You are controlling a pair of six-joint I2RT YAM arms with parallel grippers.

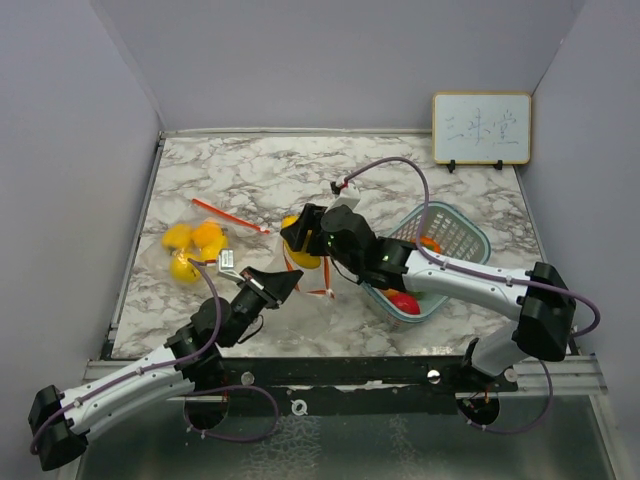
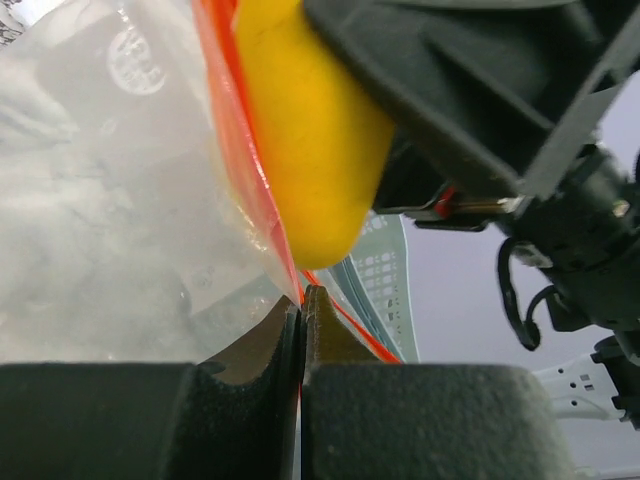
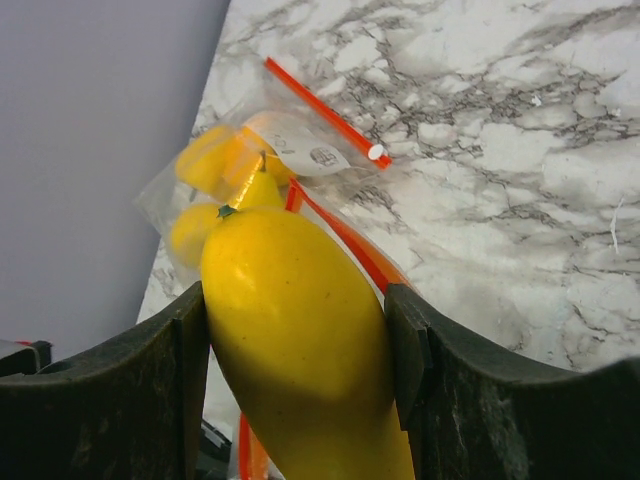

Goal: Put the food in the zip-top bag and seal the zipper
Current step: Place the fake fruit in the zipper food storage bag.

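Fruit, yellow, glossy plastic, elongated [image 3: 290, 340]: clamped across its middle between both fingers of right tool [image 1: 300, 240], mid-frame in top view, over the marbled white surface [image 1: 250, 170]. Long axis runs away from that tool, stem end toward upper left of right wrist view. There the clear zip-top bag with red zipper strip [image 3: 300, 150] lies, holding yellow and orange fruits [image 1: 195, 250].

Left tool [image 2: 302, 300] is pinched tight on the bag's red lip, just below the fruit's end; left arm is nearer the mouth. Left wrist view shows that end beside the lip; whether past it, cannot tell. Only top view shows red fruit [image 1: 403, 301] in teal mesh basket [image 1: 455, 235], centre right.
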